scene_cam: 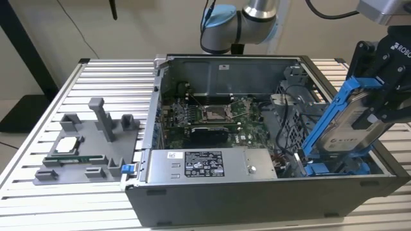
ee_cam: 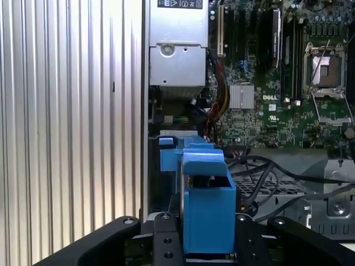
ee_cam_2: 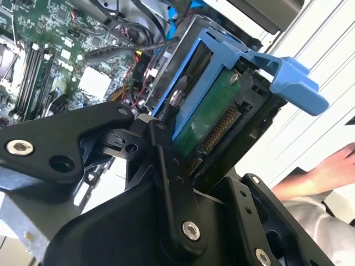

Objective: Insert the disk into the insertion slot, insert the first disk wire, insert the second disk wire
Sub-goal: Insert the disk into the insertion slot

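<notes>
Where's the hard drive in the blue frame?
On the exterior view's right, the disk is held tilted by the gripper over the computer case, lower end near another blue carrier.

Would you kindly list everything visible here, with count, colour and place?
computer case: one, dark grey, open, on the table.
table: one, silver slatted, under everything.
motherboard: one, green, inside the case.
power-supply box: one, grey, inside the case beside the motherboard.
disk: one, silver in a blue carrier, tilted above the case at the exterior view's right.
insertion slot: one, grey, perforated, beside the motherboard.
other carrier: one, blue, in the case below the disk.
fixture: one, grey, exterior view's left, holding a processor and memory stick.
person's hand: one, over the table.
robot arm: one, silver and blue.
gripper: one, black, shut on the disk.
</notes>
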You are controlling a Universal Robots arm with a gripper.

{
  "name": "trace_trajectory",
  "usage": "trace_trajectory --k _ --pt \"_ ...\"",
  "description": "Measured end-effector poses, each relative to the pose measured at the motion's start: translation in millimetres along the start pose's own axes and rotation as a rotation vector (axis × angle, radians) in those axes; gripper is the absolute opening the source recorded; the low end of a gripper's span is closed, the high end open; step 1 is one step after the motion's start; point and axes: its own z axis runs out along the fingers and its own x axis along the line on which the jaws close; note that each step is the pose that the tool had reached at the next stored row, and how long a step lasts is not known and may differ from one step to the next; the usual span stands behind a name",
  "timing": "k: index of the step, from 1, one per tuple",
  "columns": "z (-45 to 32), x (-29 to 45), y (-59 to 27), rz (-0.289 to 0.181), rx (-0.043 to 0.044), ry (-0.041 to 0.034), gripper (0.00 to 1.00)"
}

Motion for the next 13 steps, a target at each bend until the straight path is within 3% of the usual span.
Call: trace_trajectory --k 13 --pt "9.7 -2.3 -2.9 0.000 0.0026 -0.0146 0.00"
